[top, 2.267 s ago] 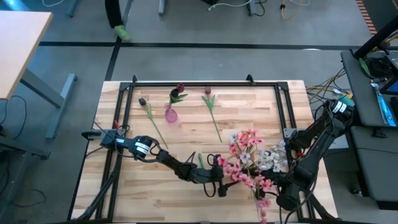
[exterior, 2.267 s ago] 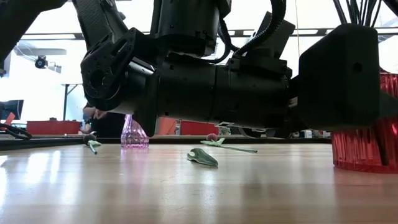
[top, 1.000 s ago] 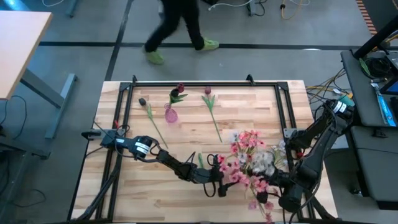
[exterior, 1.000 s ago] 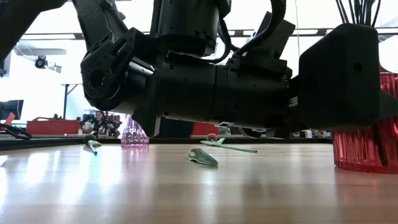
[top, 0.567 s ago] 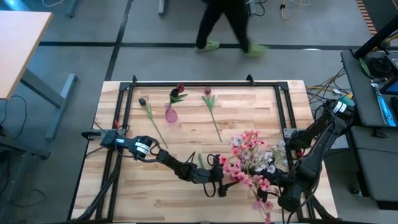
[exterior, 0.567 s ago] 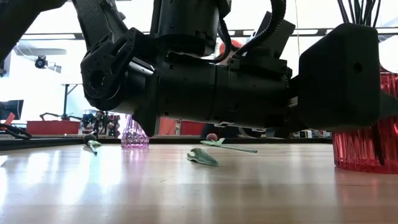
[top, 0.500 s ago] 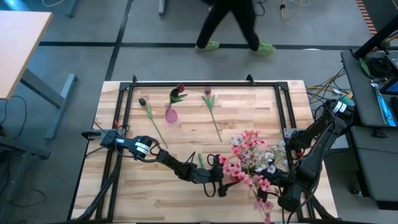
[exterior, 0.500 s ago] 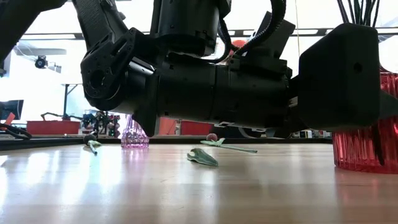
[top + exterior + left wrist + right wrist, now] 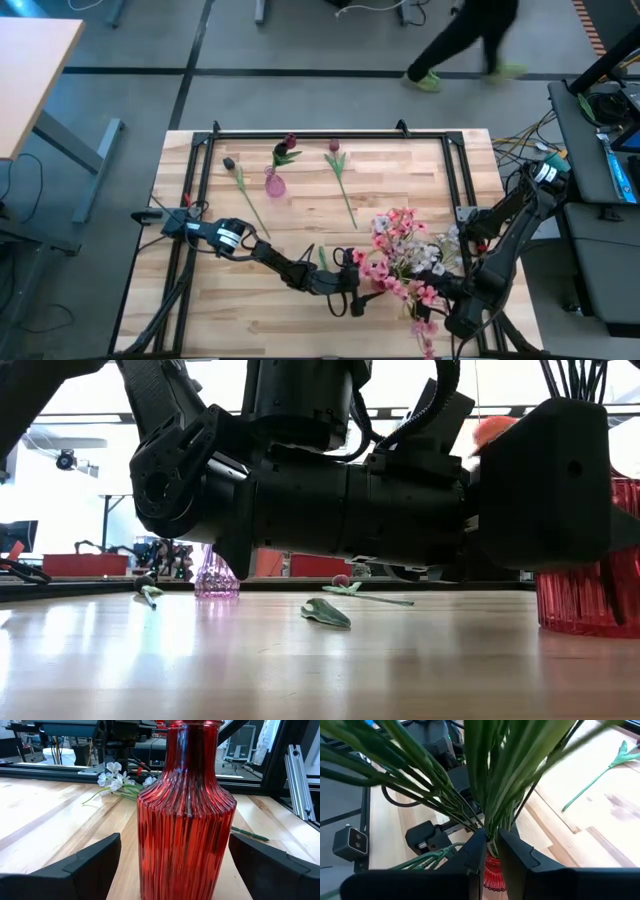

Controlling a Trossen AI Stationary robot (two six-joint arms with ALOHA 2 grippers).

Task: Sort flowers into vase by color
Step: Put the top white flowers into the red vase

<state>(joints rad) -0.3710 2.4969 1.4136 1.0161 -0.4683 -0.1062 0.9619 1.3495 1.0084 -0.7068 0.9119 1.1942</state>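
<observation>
A bunch of pink sprays point(image 9: 400, 262) stands fanned out over the ribbed red vase point(image 9: 186, 815), near the table's near right. My right gripper point(image 9: 492, 851) is shut on its stems just above the vase's mouth point(image 9: 493, 868). My left gripper point(image 9: 182, 870) is open, with a finger on either side of the vase and a gap at each. Whitish sprays point(image 9: 114, 776) lie on the table behind the vase. Two maroon tulips point(image 9: 240, 185) point(image 9: 340, 175) lie flat near the far edge. A third point(image 9: 287, 150) stands in the small pink vase point(image 9: 273, 184). My right gripper pinches the bundle of green stems point(image 9: 490, 832) between its two fingers, close above the red vase's mouth. It comes from the right, slanting down, with the fingers across the stems. The stems rise past the gripper and fan out; their lower ends go into the mouth.
A loose green leaf point(image 9: 326, 612) lies on the wood just beyond my left arm point(image 9: 260, 250). A black frame point(image 9: 300, 133) runs along the table's far edge and sides. A person point(image 9: 465, 40) walks on the floor beyond the far edge.
The pink sprays have swayed a little in my right gripper's hold, and a bloom now shows above the arm in the low view. Both vases and the lying tulips have kept still. The person beyond the far edge has walked from left to right.
</observation>
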